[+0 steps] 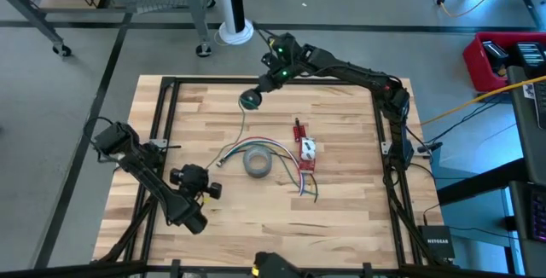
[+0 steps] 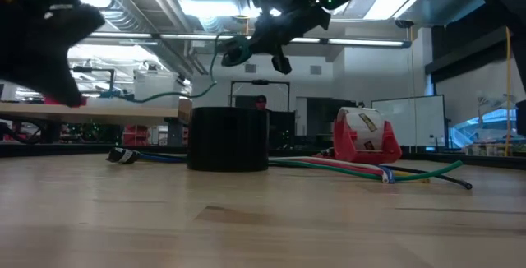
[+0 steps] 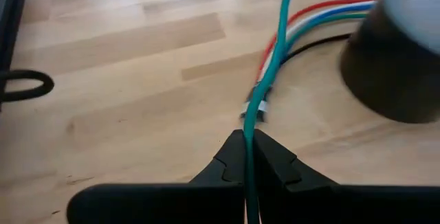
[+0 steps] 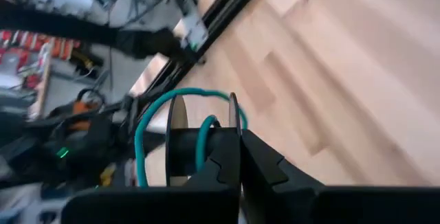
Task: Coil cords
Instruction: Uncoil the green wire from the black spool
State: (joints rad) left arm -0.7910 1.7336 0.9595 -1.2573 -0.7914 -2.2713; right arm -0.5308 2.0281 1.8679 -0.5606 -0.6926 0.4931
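The green cord (image 1: 242,133) runs slack between the two arms. The right gripper (image 1: 250,99), raised above the far middle of the worktop (image 1: 341,218), is closed on the rim of a black spool, with loose turns of the cord round it in the right wrist view. The left gripper (image 1: 207,190), low over the near left of the worktop, is clamped on the same cord (image 3: 265,90); the strand passes straight between its closed fingers. Between them the cord hangs above the wood and curves past the grey tape roll (image 1: 258,162). A separate bundle of red, white, blue and green wires (image 1: 286,154) lies beside that roll, reaching to a red tape dispenser (image 1: 305,152) to its right.

The cord looks thin, light and springy: it stands in open arcs and would likely spring out of its loops if released. Its smooth jacket may slip through the fingers. The best hold is probably on the spool's rim, clear of the turns, with the other gripper feeding the free length without tugging.
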